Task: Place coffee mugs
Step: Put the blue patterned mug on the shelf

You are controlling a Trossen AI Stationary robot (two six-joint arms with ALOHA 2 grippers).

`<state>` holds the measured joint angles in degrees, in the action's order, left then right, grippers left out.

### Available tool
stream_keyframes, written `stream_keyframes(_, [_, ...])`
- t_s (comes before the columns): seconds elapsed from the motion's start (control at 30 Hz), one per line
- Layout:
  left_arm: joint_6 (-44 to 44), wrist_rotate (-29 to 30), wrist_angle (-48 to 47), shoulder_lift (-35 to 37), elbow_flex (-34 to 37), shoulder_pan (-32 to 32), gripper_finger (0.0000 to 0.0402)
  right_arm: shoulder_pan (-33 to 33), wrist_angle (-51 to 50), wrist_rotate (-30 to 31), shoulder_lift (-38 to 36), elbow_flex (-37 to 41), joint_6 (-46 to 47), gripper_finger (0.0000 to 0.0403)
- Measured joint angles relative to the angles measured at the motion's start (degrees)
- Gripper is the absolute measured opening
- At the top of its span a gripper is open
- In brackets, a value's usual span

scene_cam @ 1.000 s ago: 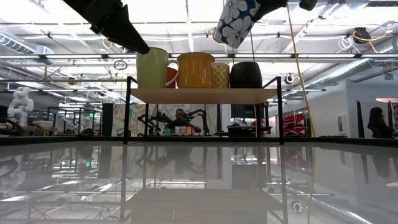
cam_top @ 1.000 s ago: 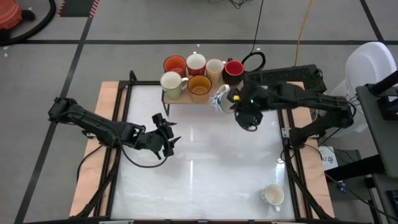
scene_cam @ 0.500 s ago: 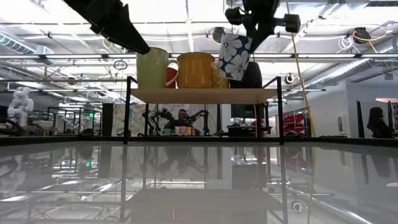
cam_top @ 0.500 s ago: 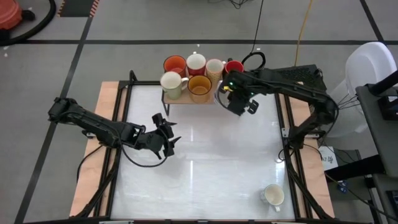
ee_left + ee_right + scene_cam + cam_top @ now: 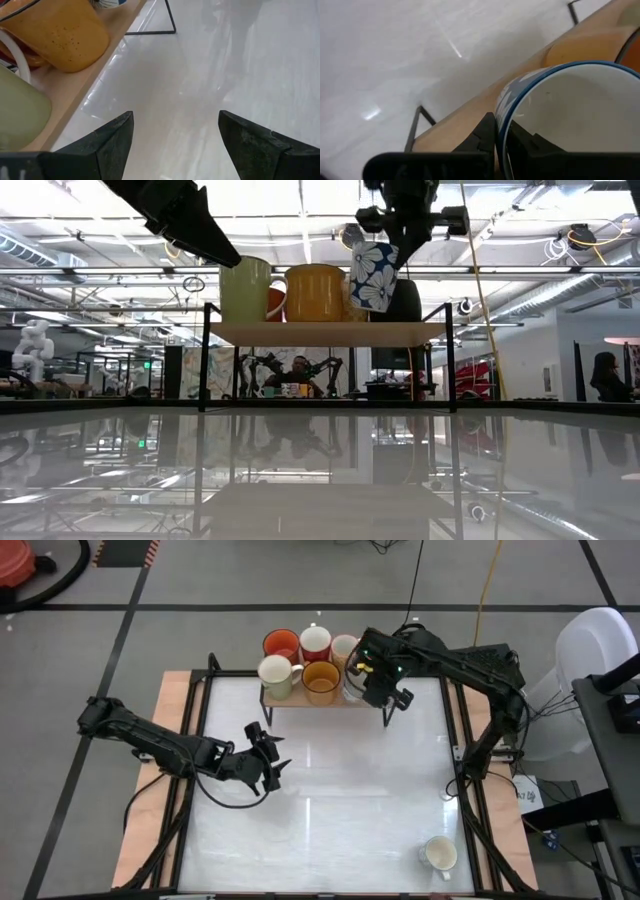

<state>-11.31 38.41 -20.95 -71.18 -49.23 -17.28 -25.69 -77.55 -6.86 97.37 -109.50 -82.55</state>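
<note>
Right gripper (image 5: 368,680) pinches the flowered mug (image 5: 374,276) by its rim, tilted above the shelf's (image 5: 325,333) right end, for setting down; left gripper (image 5: 270,765) waits spread

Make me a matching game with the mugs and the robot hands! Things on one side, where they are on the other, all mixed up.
Things:
1. flowered mug
2. amber mug
3. white mug
4. left gripper

Places or states:
A. alone on the table, near the front right corner
B. open, over the table, holding nothing
C. standing on the wooden shelf, front row
D. pinched at the rim by the right gripper, tilted just above the shelf

Pairs: 1-D, 2-C, 3-A, 4-B
</note>
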Motion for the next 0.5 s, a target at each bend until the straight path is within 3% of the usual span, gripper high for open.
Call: stream_keyframes(0.5, [0.0,0.0,-0.1,0.0,0.0,0.0,0.0292,-3.1,-2.5,-6.8,1.9,-2.0,-1.1,0.0008])
